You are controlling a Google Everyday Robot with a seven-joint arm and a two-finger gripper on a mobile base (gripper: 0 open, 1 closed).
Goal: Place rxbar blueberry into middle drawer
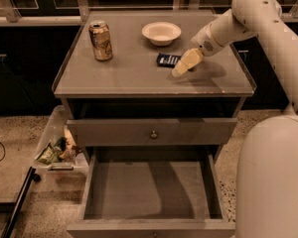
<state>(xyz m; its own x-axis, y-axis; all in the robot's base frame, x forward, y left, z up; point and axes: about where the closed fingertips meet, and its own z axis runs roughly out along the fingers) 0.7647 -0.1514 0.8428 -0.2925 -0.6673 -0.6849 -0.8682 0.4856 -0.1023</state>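
The rxbar blueberry point(167, 59), a small dark blue flat bar with white print, lies on the cabinet top right of centre. My gripper point(182, 67) hangs low over the top just right of the bar, its tan fingers point(186, 62) pointing down-left beside the bar's right end. The middle drawer point(150, 221) is pulled out below, its flat grey floor bare.
A tan drink can point(100, 40) stands at the top's left. A white bowl point(161, 32) sits at the back, behind the bar. The upper drawer with a round knob point(153, 134) is closed. A bin of litter point(58, 150) sits on the floor at left.
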